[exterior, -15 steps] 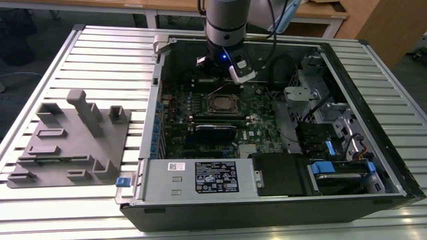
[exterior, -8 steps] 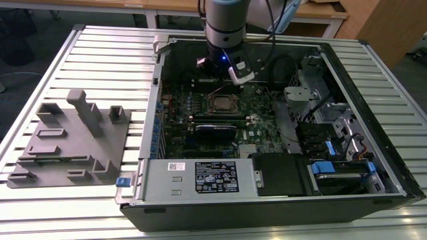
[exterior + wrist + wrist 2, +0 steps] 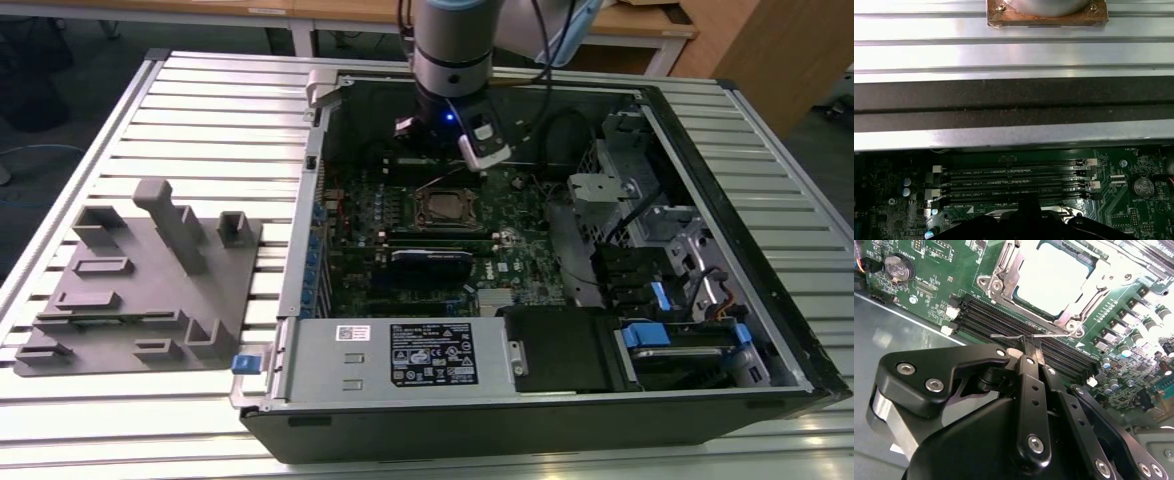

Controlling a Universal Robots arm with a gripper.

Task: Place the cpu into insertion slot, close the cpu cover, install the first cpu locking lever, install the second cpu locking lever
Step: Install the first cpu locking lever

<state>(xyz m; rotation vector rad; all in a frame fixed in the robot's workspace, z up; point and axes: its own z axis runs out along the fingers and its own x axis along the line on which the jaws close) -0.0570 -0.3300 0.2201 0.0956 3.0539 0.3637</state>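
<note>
Gripper [image 3: 1032, 347] shut, fingers together, tip right at the thin wire locking lever [image 3: 1004, 336] just beside the memory slots [image 3: 984, 317]; couldn't tell if lever was pinched or only touched. Cpu [image 3: 1054, 280] sat in insertion slot [image 3: 423, 207], cpu cover [image 3: 1004, 272] looked down flat around it. Slot lay mid-motherboard [image 3: 929, 285], below the arm [image 3: 451, 50]. PC case [image 3: 787, 330] lay open on slatted table [image 3: 200, 110]; grey fixture [image 3: 134, 280] near table edge at exterior view's left.

Little legible from here: PSU label [image 3: 433, 353] print too small, some motherboard [image 3: 1116, 207] markings by RAM slots [image 3: 1014, 182] blurred.
</note>
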